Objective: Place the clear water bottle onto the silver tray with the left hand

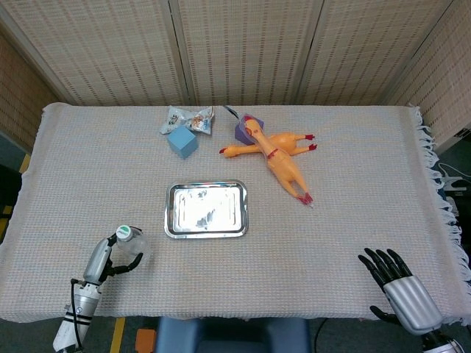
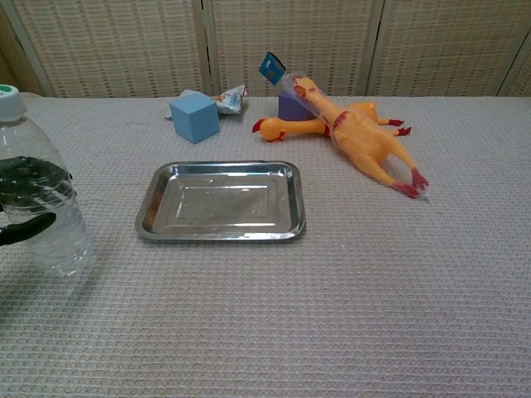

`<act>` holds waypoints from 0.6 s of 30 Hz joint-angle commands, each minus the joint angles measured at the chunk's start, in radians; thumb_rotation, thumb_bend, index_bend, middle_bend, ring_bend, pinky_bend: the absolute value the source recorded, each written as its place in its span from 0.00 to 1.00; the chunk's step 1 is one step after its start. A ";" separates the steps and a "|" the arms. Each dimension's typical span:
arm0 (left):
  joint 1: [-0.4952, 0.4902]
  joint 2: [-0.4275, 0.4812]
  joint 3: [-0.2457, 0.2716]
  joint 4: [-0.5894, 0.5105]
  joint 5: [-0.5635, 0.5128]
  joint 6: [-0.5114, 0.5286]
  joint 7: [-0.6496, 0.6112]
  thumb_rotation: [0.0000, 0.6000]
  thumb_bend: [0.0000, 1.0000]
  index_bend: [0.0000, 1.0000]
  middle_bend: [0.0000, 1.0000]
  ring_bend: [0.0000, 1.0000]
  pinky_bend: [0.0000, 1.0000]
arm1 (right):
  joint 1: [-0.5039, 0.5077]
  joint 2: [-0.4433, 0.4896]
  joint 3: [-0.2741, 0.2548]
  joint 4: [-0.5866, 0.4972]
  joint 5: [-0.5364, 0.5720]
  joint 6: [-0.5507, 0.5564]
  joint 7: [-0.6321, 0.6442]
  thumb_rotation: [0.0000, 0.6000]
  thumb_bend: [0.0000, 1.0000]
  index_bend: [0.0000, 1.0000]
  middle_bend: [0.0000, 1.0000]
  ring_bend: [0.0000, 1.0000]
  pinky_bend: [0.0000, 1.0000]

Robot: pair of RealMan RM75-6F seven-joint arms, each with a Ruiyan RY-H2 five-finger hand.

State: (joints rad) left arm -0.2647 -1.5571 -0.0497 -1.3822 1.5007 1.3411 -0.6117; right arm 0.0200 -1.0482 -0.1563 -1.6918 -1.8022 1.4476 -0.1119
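Left hand [image 1: 103, 261] grips the water bottle [image 2: 35, 195] at the table's near-left, fingers wrapped around its body; bottle looks just off the cloth, hard to confirm. Tray [image 1: 173, 209] sits to its right, well apart. Blue cube [image 1: 182, 141], wrapper [image 1: 188, 118], rubber chicken [image 1: 280, 160] behind. Right hand [image 1: 401, 290] near-right, fingers spread, holding nothing.

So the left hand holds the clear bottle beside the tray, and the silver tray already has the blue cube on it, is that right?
Not quite. The silver tray is bare; the blue cube sits on the cloth behind it, as the chest view shows. The left hand does hold the clear bottle beside the tray.
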 commanded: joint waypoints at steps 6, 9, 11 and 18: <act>-0.033 0.057 -0.073 -0.062 0.008 0.018 -0.076 1.00 0.58 0.45 0.54 0.38 0.51 | 0.004 -0.003 0.000 0.001 0.008 -0.014 -0.002 1.00 0.07 0.00 0.00 0.00 0.00; -0.066 0.130 -0.131 -0.223 0.044 0.050 -0.022 1.00 0.58 0.45 0.54 0.38 0.51 | 0.005 -0.004 0.001 -0.001 0.012 -0.016 -0.003 1.00 0.07 0.00 0.00 0.00 0.00; -0.076 0.172 -0.149 -0.325 0.069 0.067 0.047 1.00 0.58 0.45 0.54 0.38 0.50 | 0.007 -0.006 0.003 0.000 0.017 -0.021 -0.007 1.00 0.07 0.00 0.00 0.00 0.00; -0.023 0.181 -0.020 -0.266 0.011 -0.006 0.006 1.00 0.52 0.45 0.54 0.38 0.50 | 0.012 -0.011 -0.003 -0.006 0.020 -0.043 -0.022 1.00 0.07 0.00 0.00 0.00 0.00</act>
State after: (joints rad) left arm -0.3120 -1.3746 -0.1422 -1.7804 1.5419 1.3766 -0.5603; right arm 0.0319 -1.0594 -0.1586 -1.6977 -1.7818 1.4052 -0.1339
